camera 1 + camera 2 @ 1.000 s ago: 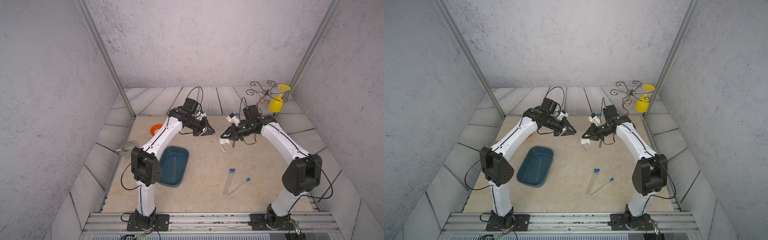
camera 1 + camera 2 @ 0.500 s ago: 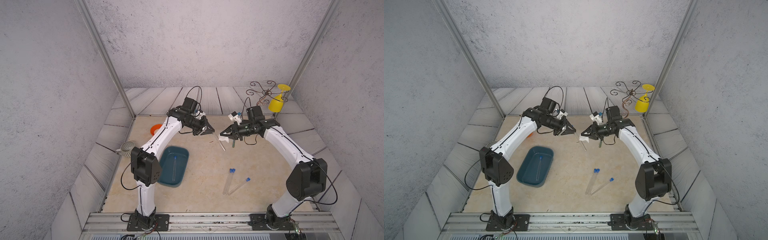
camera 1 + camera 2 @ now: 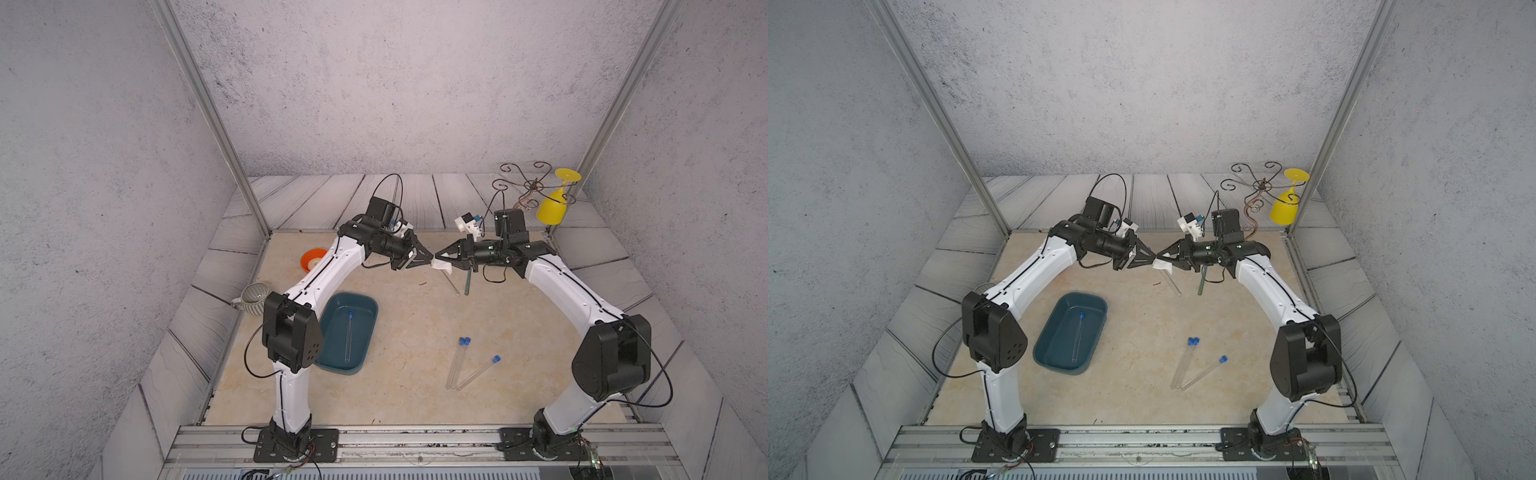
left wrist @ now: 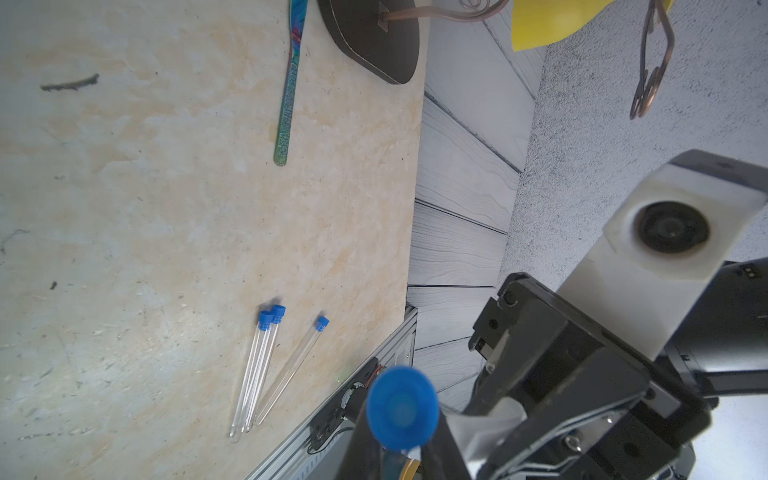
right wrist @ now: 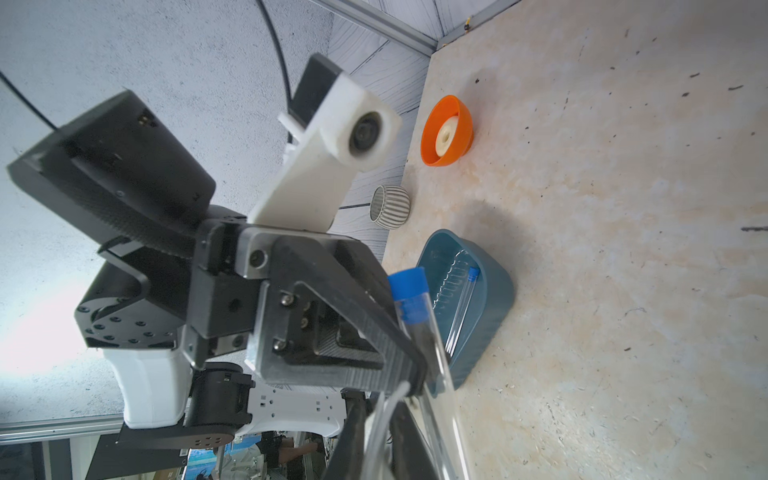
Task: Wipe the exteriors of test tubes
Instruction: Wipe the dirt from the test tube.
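Note:
My left gripper [image 3: 428, 259] is shut on a clear test tube [image 3: 452, 283] just below its blue cap [image 4: 402, 406]. The tube slants down toward the table. My right gripper [image 3: 439, 260] meets it tip to tip and is shut on a white wipe [image 3: 441, 266], which lies against the tube right under the left fingers. In the right wrist view the tube [image 5: 432, 357] runs beside the right gripper [image 5: 384, 419]; whether it sits between the jaws I cannot tell. Three more test tubes [image 4: 257, 370] lie on the table. Another test tube [image 3: 349, 336] lies in the teal bin [image 3: 365, 307].
A teal flat utensil [image 3: 467, 282] lies under the right wrist. An orange bowl [image 3: 312, 258] and a striped cup [image 3: 254, 297] stand at the left. A wire stand [image 3: 530, 193] with a yellow glass [image 3: 552, 208] occupies the back right corner.
The right gripper has moved up the tube with the wipe toward the left gripper, until the two tips almost meet. The left arm has stayed still.

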You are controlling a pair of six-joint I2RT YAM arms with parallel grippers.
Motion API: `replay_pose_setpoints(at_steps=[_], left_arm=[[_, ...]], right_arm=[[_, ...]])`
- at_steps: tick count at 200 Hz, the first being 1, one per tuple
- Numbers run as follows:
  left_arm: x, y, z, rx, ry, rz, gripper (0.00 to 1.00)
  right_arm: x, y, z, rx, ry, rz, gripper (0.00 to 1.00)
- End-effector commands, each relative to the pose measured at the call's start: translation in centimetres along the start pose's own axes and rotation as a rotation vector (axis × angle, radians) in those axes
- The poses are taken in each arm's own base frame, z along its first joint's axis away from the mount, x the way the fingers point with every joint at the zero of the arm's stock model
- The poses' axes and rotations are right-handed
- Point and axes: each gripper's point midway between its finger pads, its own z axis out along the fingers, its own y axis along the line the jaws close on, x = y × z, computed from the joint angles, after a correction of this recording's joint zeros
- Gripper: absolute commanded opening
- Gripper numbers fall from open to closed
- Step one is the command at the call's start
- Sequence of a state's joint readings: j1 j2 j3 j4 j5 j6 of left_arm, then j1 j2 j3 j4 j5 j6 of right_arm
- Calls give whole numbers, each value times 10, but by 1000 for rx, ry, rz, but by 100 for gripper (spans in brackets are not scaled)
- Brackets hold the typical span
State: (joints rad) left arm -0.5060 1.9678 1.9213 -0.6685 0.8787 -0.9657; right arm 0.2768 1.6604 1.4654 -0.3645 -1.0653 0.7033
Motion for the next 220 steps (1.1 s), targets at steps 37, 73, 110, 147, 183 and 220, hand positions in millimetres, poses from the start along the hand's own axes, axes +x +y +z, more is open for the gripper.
replay_pose_setpoints(at_steps=[37, 73, 110, 147, 183, 220], left_arm=[[0, -28, -13, 90, -22, 34, 0], [-3, -27, -13, 95, -28, 29, 0], [-2, -24, -17, 82, -30, 35, 0], [2, -18, -21, 57, -24, 41, 0], [4, -20, -25, 55, -23, 50, 0], [3, -24, -25, 73, -27, 49, 0]], right_arm=[[15, -17, 8, -13, 47, 17, 16], [17, -11, 4, -25, 48, 7, 16], [10, -9, -9, -20, 14, 8, 16], [-1, -7, -25, -10, -30, 6, 16], [-6, -22, -31, 20, -52, 31, 16], [-11, -36, -19, 17, -37, 71, 15]])
